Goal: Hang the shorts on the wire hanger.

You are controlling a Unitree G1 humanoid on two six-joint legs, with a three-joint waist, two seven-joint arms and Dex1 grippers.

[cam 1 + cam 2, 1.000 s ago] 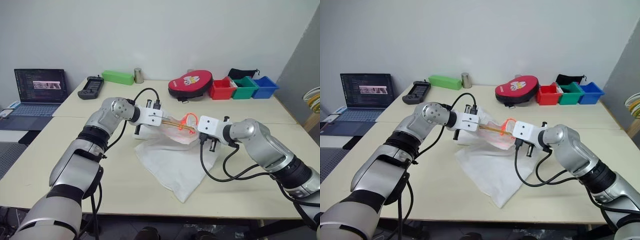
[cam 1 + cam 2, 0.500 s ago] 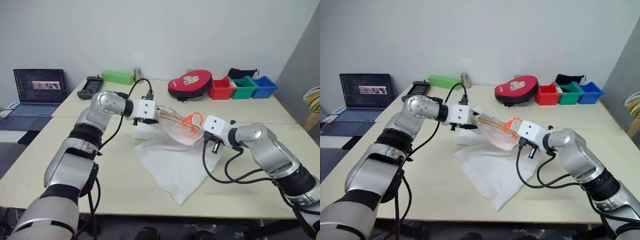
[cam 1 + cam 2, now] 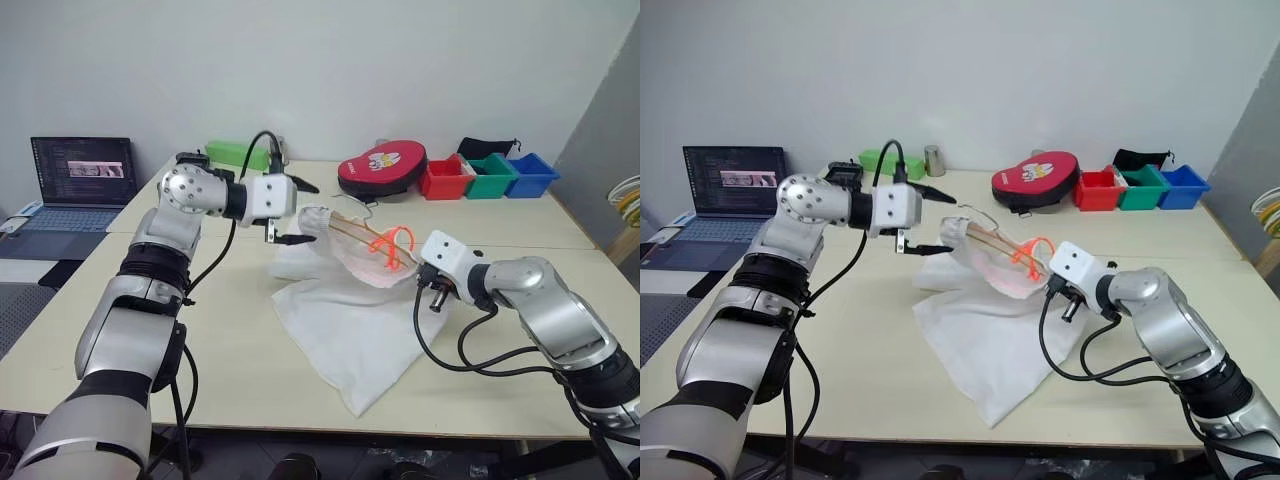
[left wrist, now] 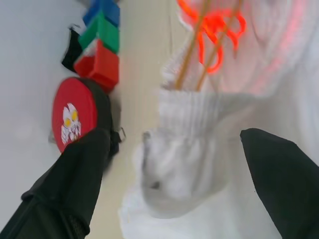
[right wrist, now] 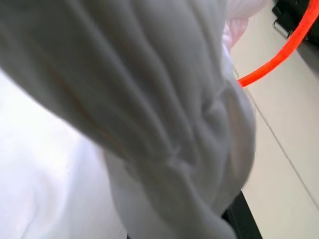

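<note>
pale tabletop carries the shorts, waistband raised and threaded on the wire hanger. beside the waistband, left gripper stands with fingers wide apart, empty. right gripper is closed at the shorts' other side; what it pinches is hidden. keep the left gripper open and off the shorts.

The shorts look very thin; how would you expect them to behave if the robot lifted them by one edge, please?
The shorts would probably sag and fold, since the fabric already drapes in creases. They seem light, bunching loosely around the wire hanger. They might slide along the wire.
</note>
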